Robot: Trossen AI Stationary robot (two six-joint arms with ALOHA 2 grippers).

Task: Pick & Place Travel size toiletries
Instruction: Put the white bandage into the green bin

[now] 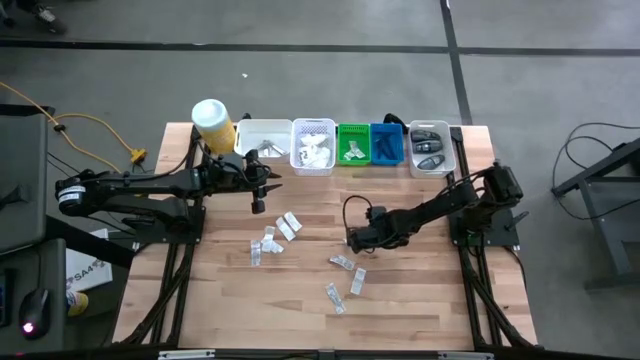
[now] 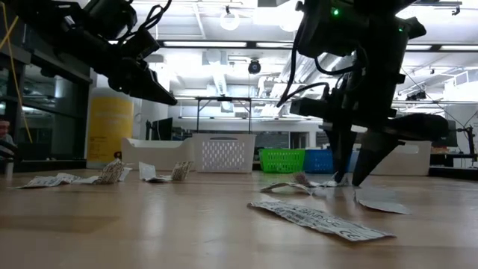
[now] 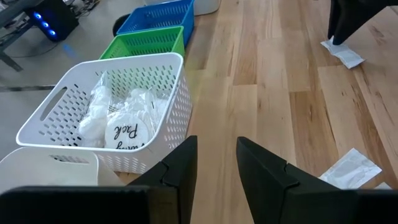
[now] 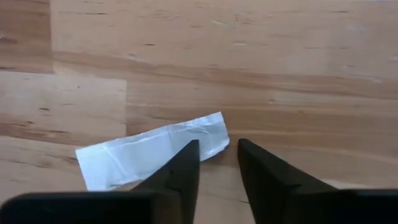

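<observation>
Several small white and clear sachets (image 1: 290,225) lie flat in the middle of the table. My right gripper (image 1: 352,240) points down, open, with its tips low over the table (image 2: 349,181). In the right wrist view, one white sachet (image 4: 152,152) lies flat with its end just under one finger of the gripper (image 4: 217,149). My left gripper (image 1: 258,195) hovers open and empty near the white perforated basket (image 3: 124,93), which holds white packets. Here too the gripper (image 3: 216,146) touches nothing. My right gripper comes from above, pointing down, with one fingertip (image 4: 186,155) over the end of the white sachet (image 4: 208,134), which lies flat on the table. I cannot tell whether the finger touches it.
A row of bins stands along the far edge: a white tub (image 1: 262,140), the white basket (image 1: 313,147), a green one (image 1: 353,143), a blue one (image 1: 386,143) and a clear tray with dark items (image 1: 432,147). A yellow canister (image 1: 213,122) stands at the far left.
</observation>
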